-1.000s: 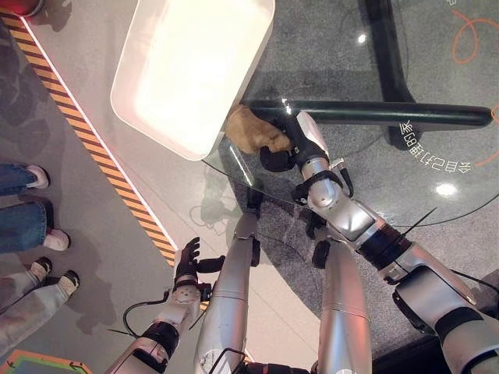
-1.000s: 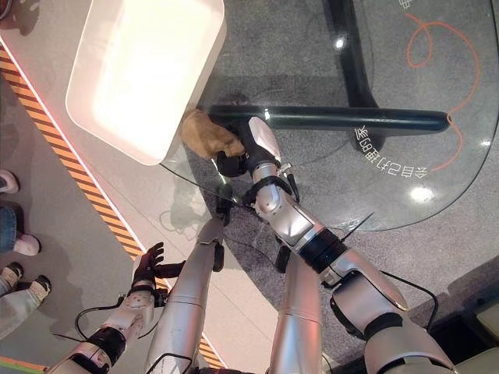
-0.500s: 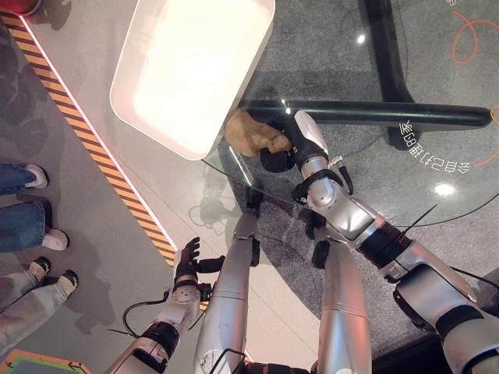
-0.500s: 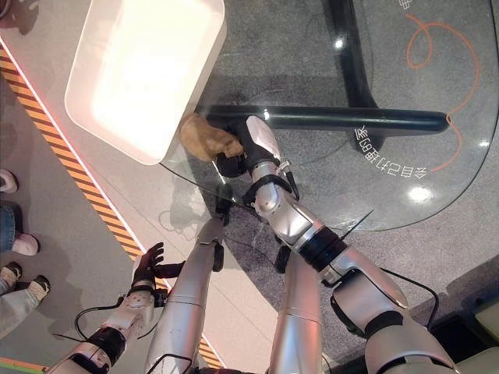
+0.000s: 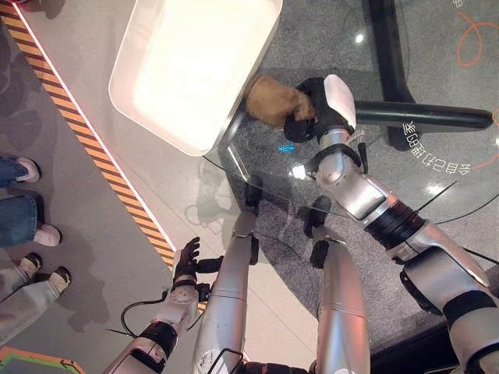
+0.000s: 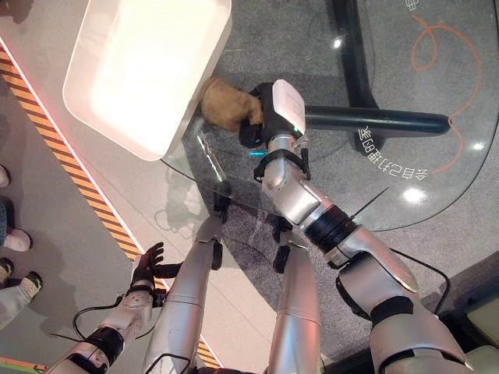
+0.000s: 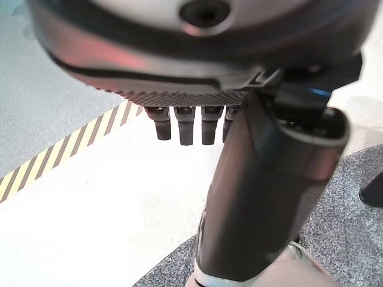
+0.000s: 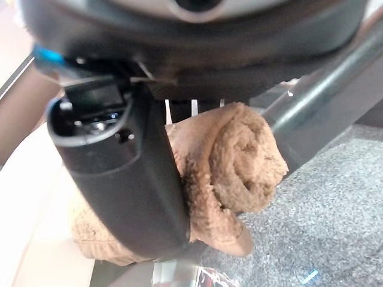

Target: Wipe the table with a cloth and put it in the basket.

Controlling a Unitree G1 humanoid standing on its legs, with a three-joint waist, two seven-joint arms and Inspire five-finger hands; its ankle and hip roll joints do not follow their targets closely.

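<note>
Right hand fingers and thumb curled tight round the brown cloth, bunched into a roll in the grip (right wrist view shows the roll pressed between thumb and the fingers behind it). Cloth sticks out of the hand toward the white basket, its far end just beside or touching the basket's near rim; can't tell which. Hand and cloth sit over the corner of the glass table; can't tell if the cloth touches the glass. Dark tubular table frame runs under the glass right behind the hand.

Left hand hangs low by the robot's side, well apart from the table, fingers straight and relaxed, holding nothing, above pale floor near the yellow-black striped tape.

White basket stands on the glass table at its edge, nothing visible inside. Person's legs and shoes at the left edge, beyond the tape.
</note>
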